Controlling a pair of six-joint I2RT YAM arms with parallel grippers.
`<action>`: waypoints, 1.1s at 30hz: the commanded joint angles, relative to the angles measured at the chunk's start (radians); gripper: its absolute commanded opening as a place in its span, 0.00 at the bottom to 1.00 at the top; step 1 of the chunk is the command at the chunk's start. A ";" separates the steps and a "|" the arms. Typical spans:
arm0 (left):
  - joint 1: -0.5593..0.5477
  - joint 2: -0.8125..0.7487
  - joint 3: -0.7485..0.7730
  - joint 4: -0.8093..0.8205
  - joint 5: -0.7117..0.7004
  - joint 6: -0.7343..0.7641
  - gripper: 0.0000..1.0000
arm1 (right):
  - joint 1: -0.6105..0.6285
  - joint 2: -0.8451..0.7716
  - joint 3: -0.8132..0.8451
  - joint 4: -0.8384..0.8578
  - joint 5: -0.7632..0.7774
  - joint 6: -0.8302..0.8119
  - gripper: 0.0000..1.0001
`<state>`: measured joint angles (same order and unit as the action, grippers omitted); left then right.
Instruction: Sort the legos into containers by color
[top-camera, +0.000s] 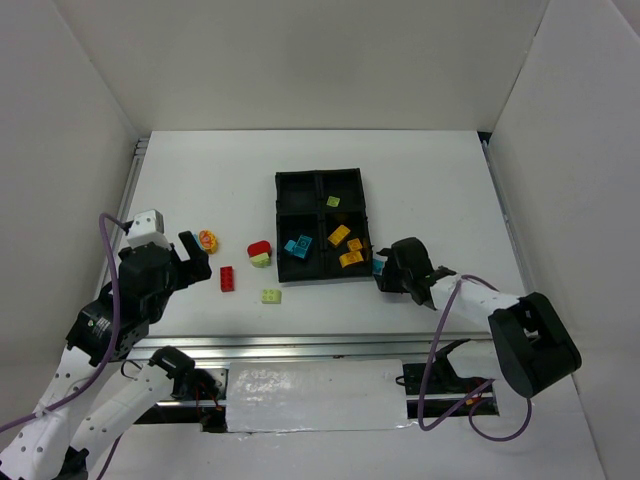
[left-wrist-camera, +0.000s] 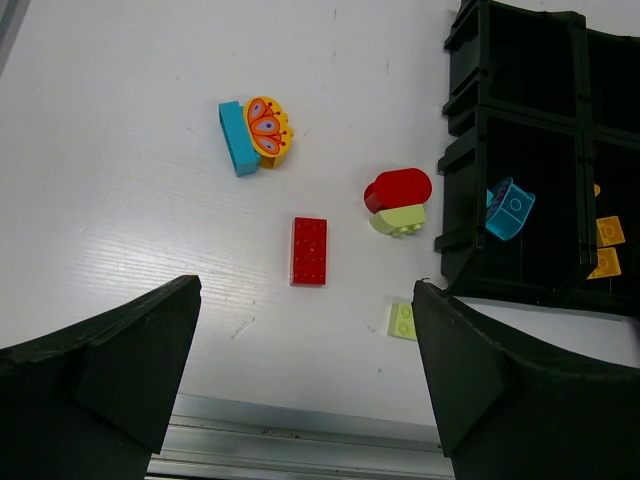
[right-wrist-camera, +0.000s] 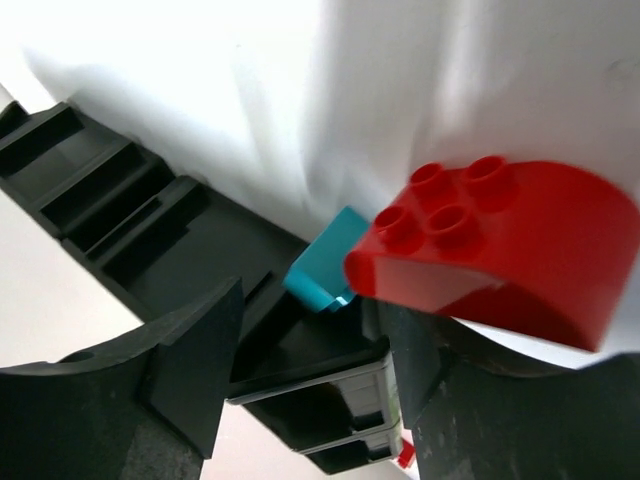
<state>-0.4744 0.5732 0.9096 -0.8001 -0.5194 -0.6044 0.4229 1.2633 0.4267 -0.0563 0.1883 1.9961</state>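
Several legos already sit sorted in the tray (top-camera: 318, 178) at the counter's middle: cyan ones (top-camera: 298, 246) in the near-left compartment, orange ones (top-camera: 345, 245) in the near-right, and one lime brick (top-camera: 333, 201) in the far-right (no red in the tray yet, as far as the overhead view shows). Loose toward the near-left edge lie a flat red brick (left-wrist-camera: 308, 251), a small lime piece (left-wrist-camera: 402, 321), a rounded red-on-lime stack (left-wrist-camera: 398, 190) and a cyan-and-orange pair (left-wrist-camera: 255, 135).

At the tray's near-right corner, a cyan brick (right-wrist-camera: 325, 270) and a rounded red brick (right-wrist-camera: 495, 250) sit by the right claw (right-wrist-camera: 310, 340). Its jaws stand apart, clasping nothing I can make out. The left claw (left-wrist-camera: 305, 310) hangs released and empty near the flat red brick.

The step in hand looks like a pickup at that corner. The next move calls for a square grip on one brick, then a lift over the low wall.
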 joint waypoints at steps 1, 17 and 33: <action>0.003 -0.006 -0.008 0.025 -0.011 0.011 1.00 | 0.005 -0.008 0.047 -0.025 0.025 0.116 0.68; 0.003 0.005 -0.005 0.019 -0.021 0.003 0.99 | -0.058 0.149 0.170 -0.192 -0.058 0.070 0.69; 0.002 0.001 -0.006 0.015 -0.028 -0.003 0.99 | -0.082 0.176 0.205 -0.254 -0.049 0.055 0.31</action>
<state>-0.4744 0.5743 0.9096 -0.8005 -0.5274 -0.6052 0.3523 1.4433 0.6155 -0.2367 0.1104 1.9980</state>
